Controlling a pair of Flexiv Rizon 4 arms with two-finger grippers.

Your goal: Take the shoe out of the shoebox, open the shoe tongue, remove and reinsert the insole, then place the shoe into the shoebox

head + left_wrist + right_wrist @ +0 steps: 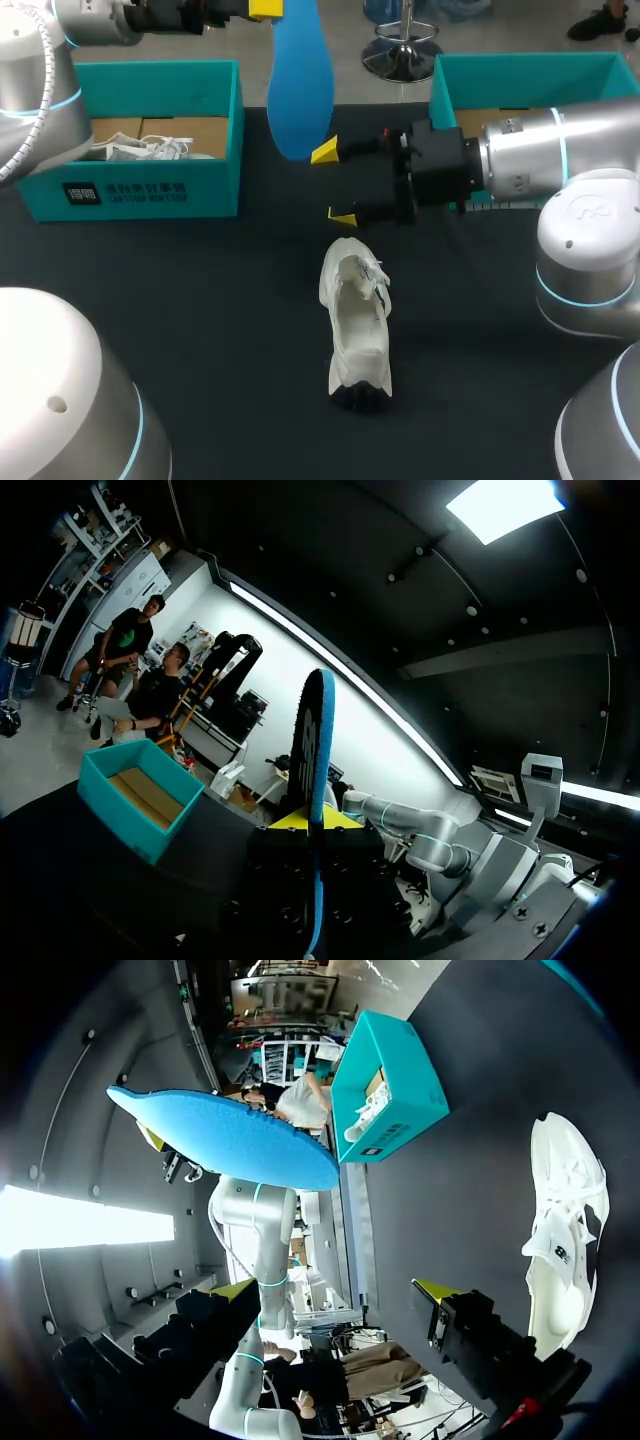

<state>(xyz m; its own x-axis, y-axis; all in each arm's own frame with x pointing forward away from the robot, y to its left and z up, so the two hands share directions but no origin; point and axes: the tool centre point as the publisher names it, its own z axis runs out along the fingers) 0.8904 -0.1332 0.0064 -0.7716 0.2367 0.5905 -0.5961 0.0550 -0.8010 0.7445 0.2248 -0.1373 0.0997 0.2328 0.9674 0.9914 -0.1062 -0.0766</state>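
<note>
A blue insole [300, 80] hangs toe-down above the table's far middle, with my left gripper [268, 10] shut on its upper end. In the left wrist view the insole [318, 770] stands edge-on between the fingers of the left gripper [315, 822]. My right gripper [333, 184] is open just right of the insole's lower end and does not touch it. From the right wrist, the insole [230, 1140] lies ahead of the spread right gripper [335, 1290]. The white shoe [355, 325] sits on the black table in the middle, also seen beside the right fingers [565, 1230].
A teal shoebox [140, 180] at the far left holds another white shoe [150, 148]; it also shows as the teal box [395, 1090]. A second teal shoebox [530, 75] stands at the far right behind my right arm, seen too as the box [140, 795].
</note>
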